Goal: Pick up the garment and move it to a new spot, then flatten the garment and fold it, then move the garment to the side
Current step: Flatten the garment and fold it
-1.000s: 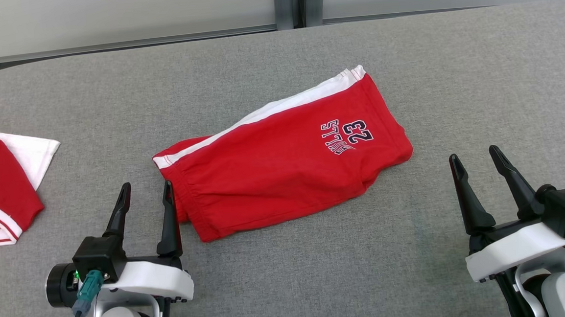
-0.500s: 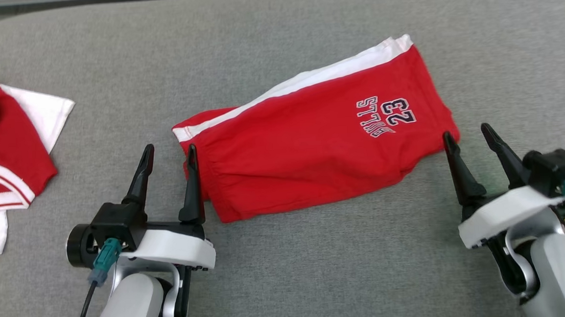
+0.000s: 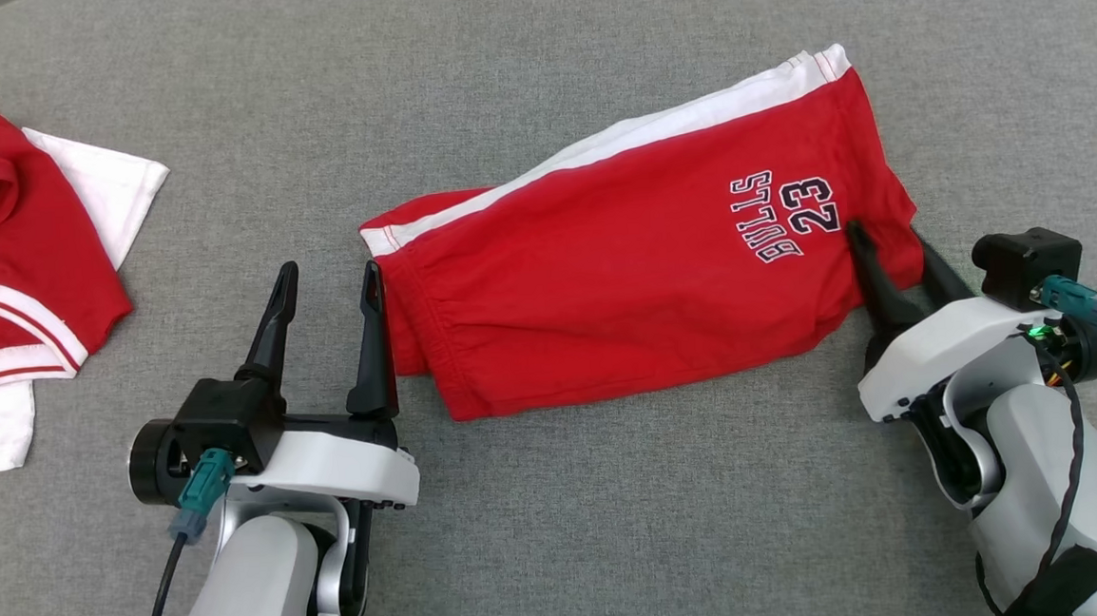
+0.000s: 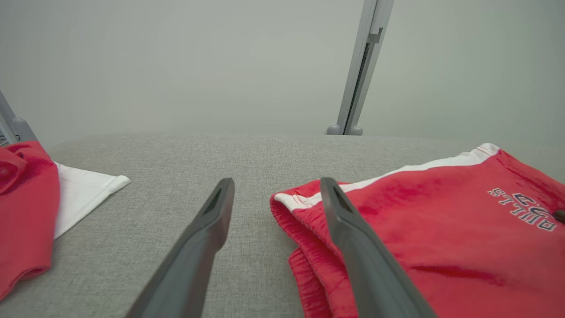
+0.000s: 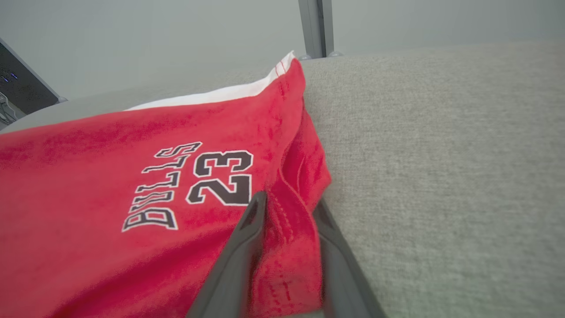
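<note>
Grey fabric tabletop; red shorts with white side stripe lay mid-frame. Step: pick-up. Right gripper straddled hem at right of frame, cloth between fingers; firm pinch could not be told. Left gripper spread wide, empty, beside waistband. Next, likely: clamp the right end.

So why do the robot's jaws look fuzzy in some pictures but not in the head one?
Head view: sharp and evenly lit, the shorts casting only a thin soft shadow. Left wrist view: the left gripper has its jaws close to the lens, so they blur. Right wrist view: the right gripper and nearby cloth smear, yet the print reads clearly.
</note>
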